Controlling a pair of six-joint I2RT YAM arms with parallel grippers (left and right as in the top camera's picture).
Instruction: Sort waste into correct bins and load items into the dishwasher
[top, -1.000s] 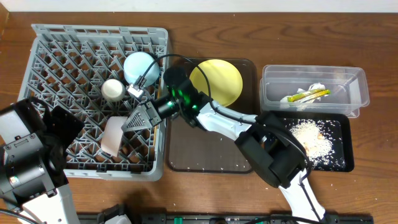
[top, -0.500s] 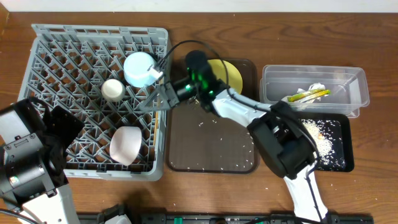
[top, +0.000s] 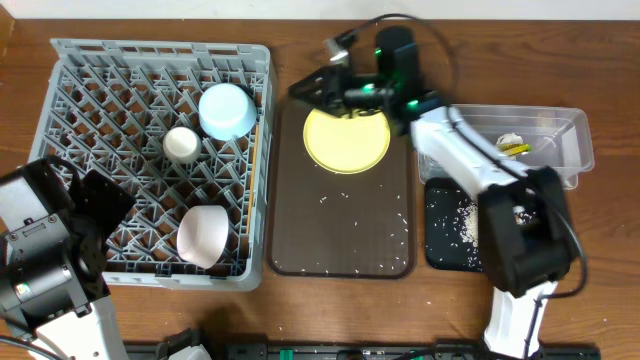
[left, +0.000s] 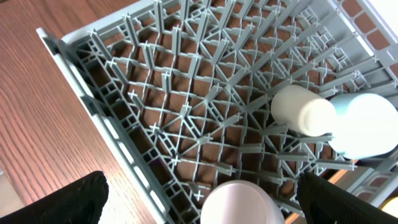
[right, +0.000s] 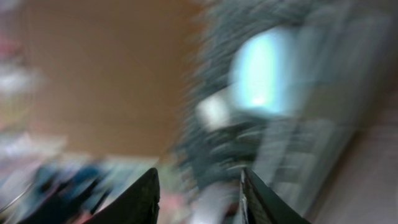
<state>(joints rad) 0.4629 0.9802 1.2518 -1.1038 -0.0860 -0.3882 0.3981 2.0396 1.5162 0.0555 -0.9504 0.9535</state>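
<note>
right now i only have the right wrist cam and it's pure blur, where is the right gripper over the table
Observer: The right gripper is over the far edge of the brown tray, by the far left rim of the yellow plate.
Operator: plate in the rack yet
Observer: No. It lies flat on the brown tray. The grey rack holds the blue bowl, a white cup and a whitish bowl.
Operator: and the left gripper
Observer: The left gripper is open above the rack, over the whitish bowl.
</note>
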